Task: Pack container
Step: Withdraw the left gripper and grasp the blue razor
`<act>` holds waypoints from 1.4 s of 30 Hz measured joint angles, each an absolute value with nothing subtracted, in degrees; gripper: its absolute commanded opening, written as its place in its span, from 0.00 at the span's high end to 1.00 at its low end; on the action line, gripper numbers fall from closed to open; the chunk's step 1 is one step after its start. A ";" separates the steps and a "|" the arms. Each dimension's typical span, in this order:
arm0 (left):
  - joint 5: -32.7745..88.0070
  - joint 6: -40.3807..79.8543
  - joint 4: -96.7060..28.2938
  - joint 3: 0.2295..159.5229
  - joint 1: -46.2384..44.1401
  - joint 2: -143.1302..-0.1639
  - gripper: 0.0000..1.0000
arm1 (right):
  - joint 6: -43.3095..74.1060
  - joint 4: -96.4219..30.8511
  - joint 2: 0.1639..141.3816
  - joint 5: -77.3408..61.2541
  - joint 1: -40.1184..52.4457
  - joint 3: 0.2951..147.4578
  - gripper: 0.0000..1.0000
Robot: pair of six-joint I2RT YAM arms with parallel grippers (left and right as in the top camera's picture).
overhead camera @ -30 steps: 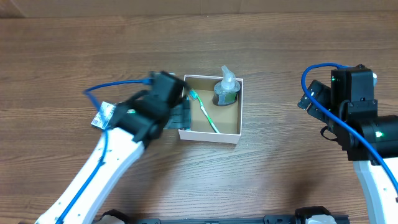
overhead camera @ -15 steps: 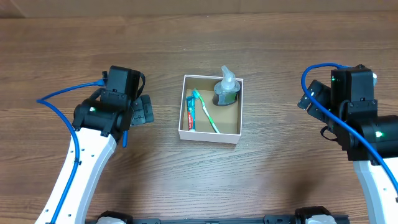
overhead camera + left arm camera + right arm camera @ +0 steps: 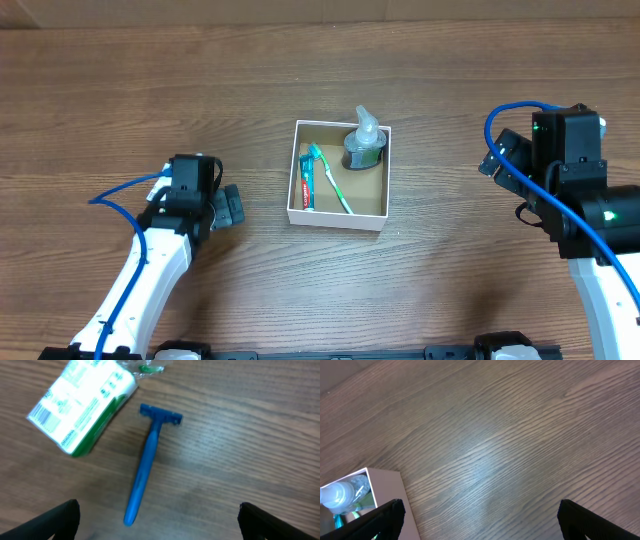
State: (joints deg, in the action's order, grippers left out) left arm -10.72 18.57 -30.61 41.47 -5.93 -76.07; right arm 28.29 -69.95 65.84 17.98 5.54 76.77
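Container has toothpaste, toothbrush, pump bottle; razor and green-white box sit unpacked on the surface. Left tool and right tool are spread wide, empty.

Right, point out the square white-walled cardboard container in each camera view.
Overhead: the container sits near the picture's centre, on the wooden table.
Left wrist: not in it.
Right wrist: one corner of it shows at the lower left edge.
Shared landmark: the clear plastic pump bottle standing inside it, which the right wrist view also catches.
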 measured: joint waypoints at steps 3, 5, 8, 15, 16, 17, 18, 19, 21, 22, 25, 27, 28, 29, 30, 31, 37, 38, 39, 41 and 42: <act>-8.71 16.58 -25.19 37.41 -4.29 -76.42 0.00 | 28.29 -69.97 65.84 18.02 5.54 76.77 0.00; -7.20 15.29 -22.57 36.05 -2.92 -77.62 0.00 | 28.29 -69.97 65.84 18.00 5.54 76.77 0.00; -3.95 13.56 -19.18 35.70 -1.21 -80.20 0.00 | 28.32 -69.93 65.84 17.98 5.54 76.77 0.00; -0.36 9.34 -15.22 35.70 -0.64 -86.15 0.23 | 28.29 -69.95 65.84 18.02 5.54 76.77 0.00; -0.25 8.56 -15.03 35.70 -0.64 -86.41 0.25 | 28.29 -69.95 65.84 18.00 5.54 76.77 0.00; -0.12 8.36 -14.96 35.70 -0.64 -86.41 0.28 | 28.27 -69.95 65.84 17.98 5.54 76.77 0.00; -0.03 8.36 -14.94 35.70 -0.64 -86.41 0.32 | 28.29 -69.97 65.84 17.98 5.56 76.77 0.00; 0.10 8.27 -14.96 35.70 -0.64 -86.41 0.37 | 28.27 -69.93 65.84 17.98 5.54 76.77 0.00; 0.30 8.03 -14.96 35.70 -0.64 -86.41 0.46 | 28.27 -69.91 65.84 18.00 5.54 76.77 0.00; 0.36 7.77 -14.96 35.70 -0.64 -86.41 0.48 | 28.29 -69.97 65.84 18.00 5.54 76.77 0.00; 0.45 7.68 -14.94 35.70 -0.64 -86.41 0.52 | 28.27 -69.91 65.84 18.00 5.54 76.77 0.00; 0.45 7.68 -14.96 35.70 -0.64 -86.41 0.62 | 28.27 -69.97 65.84 17.98 5.54 76.77 0.00; 0.47 7.81 -14.94 35.70 -0.64 -86.41 0.65 | 28.29 -69.97 65.84 18.00 5.54 76.77 0.00; 0.47 7.62 -14.94 35.70 -0.64 -86.41 0.70 | 28.29 -69.95 65.84 18.02 5.54 76.77 0.00; 0.47 7.44 -14.96 35.70 -0.64 -86.41 0.73 | 28.27 -69.97 65.84 18.00 5.54 76.77 0.00; 0.45 7.40 -14.96 35.70 -0.64 -86.41 0.74 | 28.27 -69.95 65.84 18.00 5.54 76.77 0.00; 0.45 7.40 -15.49 35.70 -0.64 -86.41 0.87 | 28.29 -69.93 65.84 18.00 5.54 76.77 0.00; 0.45 7.33 -16.08 35.79 -0.64 -86.41 0.89 | 28.29 -69.97 65.84 17.98 5.54 76.77 0.00; 0.45 7.49 -17.06 36.03 -0.64 -86.41 0.91 | 28.29 -69.95 65.84 18.00 5.54 76.77 0.00; 0.43 8.21 -19.14 37.08 -0.64 -86.35 0.93 | 28.29 -69.95 65.84 18.00 5.54 76.77 0.00; 0.43 8.62 -19.51 37.52 -0.64 -86.24 0.93 | 28.32 -69.97 65.84 18.00 5.54 76.77 0.00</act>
State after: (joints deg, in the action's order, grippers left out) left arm 0.43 8.62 -19.51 37.52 -0.64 -86.24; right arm 28.32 -69.97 65.84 18.00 5.54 76.77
